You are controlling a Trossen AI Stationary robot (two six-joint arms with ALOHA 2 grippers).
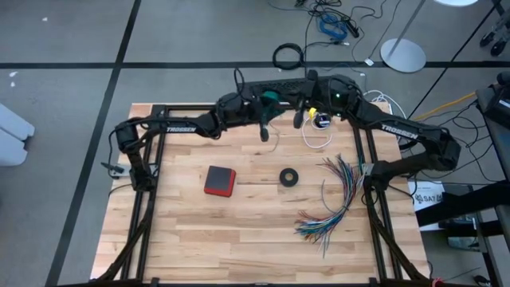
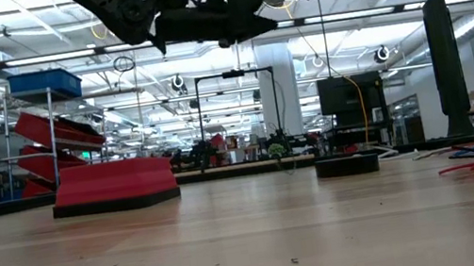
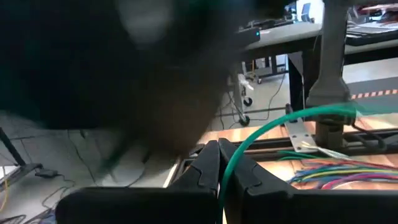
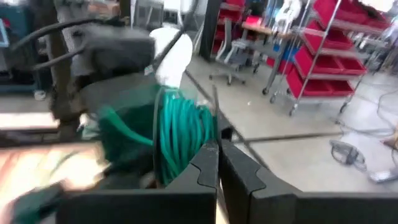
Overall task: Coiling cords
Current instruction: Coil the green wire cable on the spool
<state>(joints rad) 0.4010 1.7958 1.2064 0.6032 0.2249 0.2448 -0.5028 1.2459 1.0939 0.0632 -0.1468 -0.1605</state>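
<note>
Both arms meet above the table's far edge. The teal-green cord (image 4: pixel 183 134) hangs there as a coil of several turns, seen in the high view as a teal patch (image 1: pixel 271 97). One strand of it (image 3: pixel 273 127) runs out from my left gripper (image 3: pixel 219 155), which is shut on it. My right gripper (image 4: pixel 217 155) is shut, with the coil close against its fingers. The white cord (image 1: pixel 317 137) lies looped on the table's far right with its round black-and-white piece (image 1: pixel 322 119). The right arm, dark and blurred, fills much of the left wrist view. My left gripper pinches a single strand of the teal-green cord (image 3: pixel 222 177) between its two fingers. The strand rises from the fingertips and bends away in a smooth arc, clear of the table. My right gripper stands right beside the teal coil; I cannot tell whether it touches or pinches a strand.
A red box (image 1: pixel 219 180) and a small black ring (image 1: pixel 289 176) sit mid-table. A fanned bundle of multicoloured wires (image 1: pixel 335 199) lies at the right. The near half of the wooden tabletop (image 1: pixel 239 247) is bare but for part of that bundle.
</note>
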